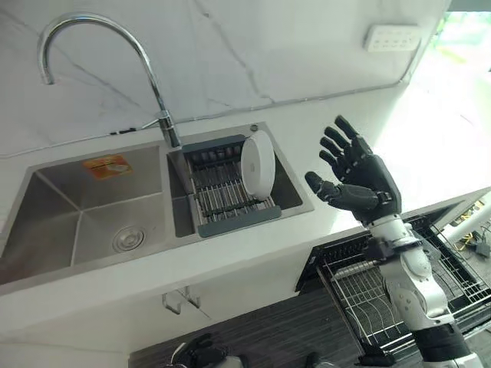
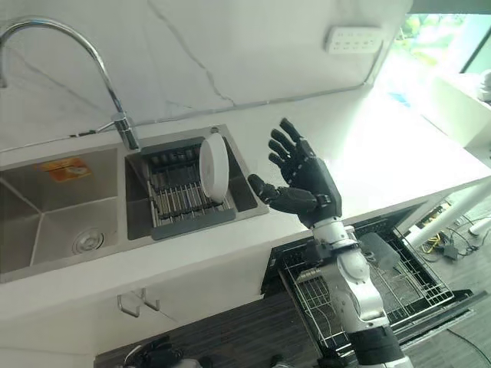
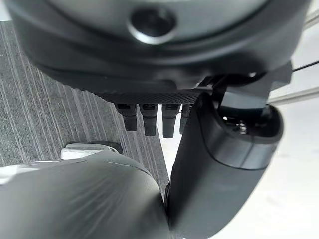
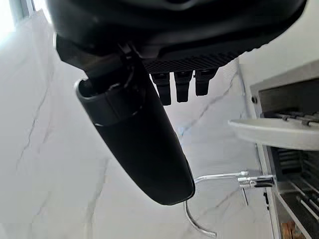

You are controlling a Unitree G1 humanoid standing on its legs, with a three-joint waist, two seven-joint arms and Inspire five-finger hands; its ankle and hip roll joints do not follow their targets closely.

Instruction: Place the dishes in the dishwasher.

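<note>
A white plate (image 1: 258,161) is stood on edge in the grey rack (image 1: 222,192) inside the sink (image 1: 92,222), still to be moved. The right hand (image 1: 360,178) is held just beside it with fingers spread and nothing grasped. A loose pinch on the thin rim could let the plate slip and strike the basin. The dishwasher basket (image 1: 368,295) is pulled out below. The left hand (image 3: 149,117) is seen over the floor, fingers relaxed.

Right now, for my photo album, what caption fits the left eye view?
Open right hand raised beside a white plate standing in the sink's drying rack, dishwasher rack pulled out below.
</note>
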